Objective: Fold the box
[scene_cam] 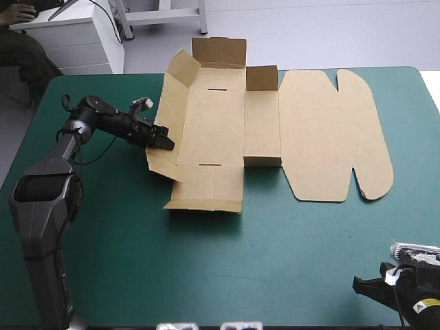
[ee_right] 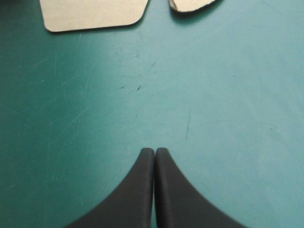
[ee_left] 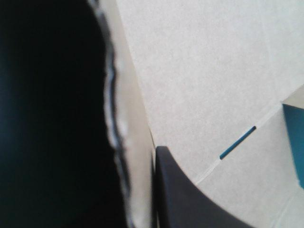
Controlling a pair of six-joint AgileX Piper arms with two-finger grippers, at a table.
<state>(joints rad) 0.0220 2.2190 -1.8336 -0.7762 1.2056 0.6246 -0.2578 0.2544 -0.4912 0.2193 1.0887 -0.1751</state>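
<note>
The brown box (scene_cam: 213, 124) is lying opened out on the teal-green surface (scene_cam: 275, 261), with its left flap (scene_cam: 167, 113) standing raised. The left pincer (scene_cam: 163, 141) is clamping that flap. The right pincer (ee_right: 155, 153) is resting pressed together and empty, well apart from the box.

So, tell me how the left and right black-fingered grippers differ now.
The left gripper pinches the left wall of the cut brown board box; the right gripper holds nothing. The left gripper is at the box; the right gripper sits apart, over bare teal-green cover. Both have their black fingers together.
</note>
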